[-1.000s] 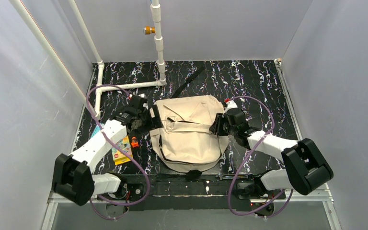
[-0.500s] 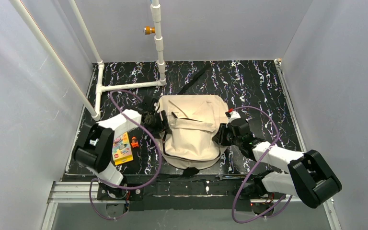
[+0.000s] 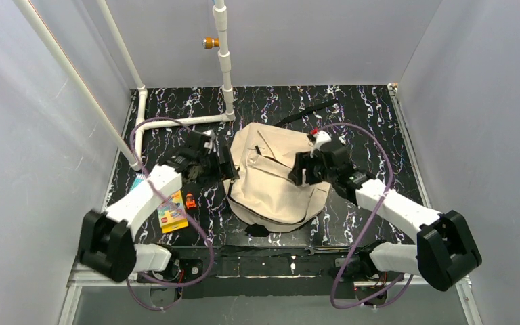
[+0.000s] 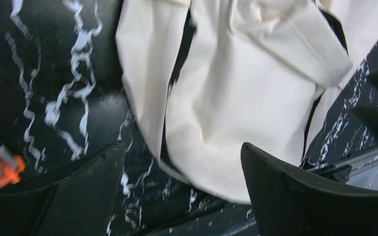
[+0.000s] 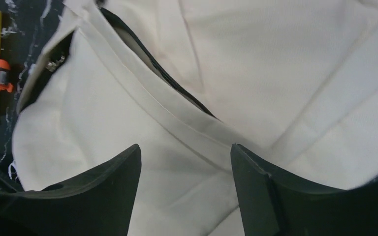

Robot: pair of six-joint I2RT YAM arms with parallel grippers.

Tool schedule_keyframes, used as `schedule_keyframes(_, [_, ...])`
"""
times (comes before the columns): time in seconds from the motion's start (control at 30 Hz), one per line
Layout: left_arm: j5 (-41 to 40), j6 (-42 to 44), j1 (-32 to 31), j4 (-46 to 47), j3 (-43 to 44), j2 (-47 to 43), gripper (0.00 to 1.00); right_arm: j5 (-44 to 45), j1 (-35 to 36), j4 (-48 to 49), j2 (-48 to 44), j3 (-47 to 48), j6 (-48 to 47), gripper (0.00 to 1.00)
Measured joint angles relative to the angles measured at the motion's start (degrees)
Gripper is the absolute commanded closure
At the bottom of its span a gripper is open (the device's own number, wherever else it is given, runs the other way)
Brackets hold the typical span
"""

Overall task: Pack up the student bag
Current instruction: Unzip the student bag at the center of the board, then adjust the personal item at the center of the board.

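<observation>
At student bag [image 3: 271,191], L+R jaws open wide, empty.

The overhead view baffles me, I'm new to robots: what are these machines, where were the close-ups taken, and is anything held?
Two white robot arms stand at the near edge of a black marbled table. The wide picture comes from above; each close-up from a wrist camera, its dark fingers showing. A beige backpack lies in the middle, a colourful book and small orange thing to its left. The left claw and right claw are open at the backpack, holding nothing.
</observation>
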Motion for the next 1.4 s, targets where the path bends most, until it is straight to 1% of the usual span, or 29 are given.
schedule_keyframes(0.03, [-0.1,0.0,0.0,-1.1,-1.2,-3.1,0.12,-0.3,0.4,-0.5,1.1,2.3,-0.7,0.17])
schedule_keyframes(0.07, [-0.5,-0.1,0.0,-2.6,-2.3,-6.6,0.12,-0.4,1.3,-0.7,2.2,4.6,-1.4,0.15])
schedule_keyframes(0.17, [-3.9,-0.1,0.0,-9.0,-3.3,-17.3,0.09,-1.0,6.6,-0.4,5.9,10.0,-2.9,0.13])
schedule_keyframes(0.27, [-10.5,-0.4,0.0,-16.4,-1.6,-27.3,0.05,-1.8,13.4,0.9,10.8,14.2,-3.5,0.11])
schedule_keyframes(0.37, [-17.9,-2.1,0.0,-24.0,2.3,-33.3,0.03,-2.6,18.7,2.2,17.6,19.4,-3.2,0.10])
schedule_keyframes(0.4, [-20.0,-2.6,0.0,-26.2,3.6,-34.5,0.02,-3.6,21.3,3.0,20.1,21.2,-3.0,0.10])
schedule_keyframes(0.5, [-25.3,-4.2,0.1,-31.2,5.5,-36.2,0.02,-5.8,24.1,5.4,25.5,24.8,-1.5,0.10])
schedule_keyframes(0.57, [-28.5,-5.0,0.3,-34.2,5.5,-34.5,0.02,-6.8,24.8,5.8,28.7,27.0,-0.4,0.10])
schedule_keyframes(0.63, [-31.6,-5.2,1.2,-36.4,5.5,-30.0,0.02,-7.6,24.8,5.8,31.1,28.6,0.3,0.10])
schedule_keyframes(0.7, [-33.2,-4.3,4.0,-36.9,5.6,-24.9,0.02,-8.0,24.9,5.8,32.5,29.2,1.1,0.09])
schedule_keyframes(0.8, [-33.3,-1.3,12.6,-35.0,5.9,-16.0,0.02,-8.3,25.0,5.4,33.0,29.2,1.8,0.09])
schedule_keyframes(0.87, [-32.1,0.2,19.0,-32.5,5.4,-12.5,0.02,-8.5,25.4,5.8,33.0,29.2,2.2,0.09])
schedule_keyframes(1.0, [-23.7,0.3,32.9,-25.4,1.3,-8.1,0.02,-9.4,26.3,6.0,33.0,29.2,2.6,0.09])
schedule_keyframes(1.03, [-22.5,0.0,34.5,-24.2,0.4,-7.1,0.02,-9.6,26.4,5.9,33.0,29.3,2.6,0.08])
schedule_keyframes(1.1, [-20.9,-0.9,36.0,-21.4,-1.8,-5.5,0.02,-10.0,26.6,5.7,33.4,30.3,2.6,0.08])
schedule_keyframes(1.2, [-20.2,-2.3,36.0,-18.4,-4.6,-4.5,0.02,-10.6,26.7,5.9,34.2,32.5,2.6,0.08])
schedule_keyframes(1.4, [-14.3,-5.0,36.0,-12.5,-8.5,-0.7,0.02,-10.6,26.7,7.1,34.4,34.6,2.6,0.06])
